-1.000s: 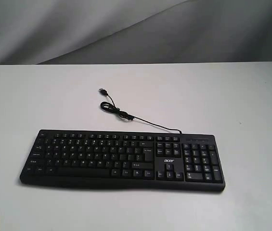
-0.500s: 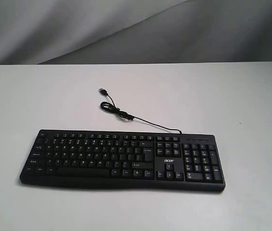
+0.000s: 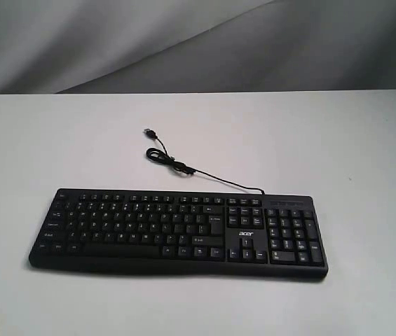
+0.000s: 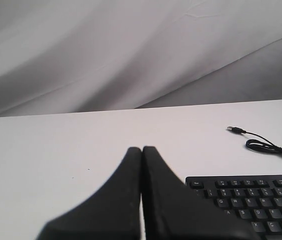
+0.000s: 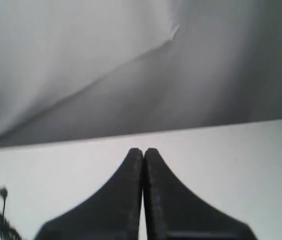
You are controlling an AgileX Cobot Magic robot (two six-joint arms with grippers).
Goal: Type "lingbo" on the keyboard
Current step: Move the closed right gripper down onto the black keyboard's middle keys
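A wide black keyboard (image 3: 176, 232) with a number pad and a white "acer" logo lies on the white table (image 3: 338, 140), its thin black USB cable (image 3: 183, 168) coiled behind it. Neither arm shows in the exterior view. In the left wrist view my left gripper (image 4: 141, 149) is shut with nothing in it, off the Esc corner of the keyboard (image 4: 250, 200) and above the table. My right gripper (image 5: 142, 150) is also shut and empty, over bare table, with only the cable's plug end (image 5: 3, 192) in that view.
A grey cloth backdrop (image 3: 198, 42) hangs behind the table's far edge. The cable's loop and plug (image 4: 260, 142) lie on the table behind the keyboard's left half.
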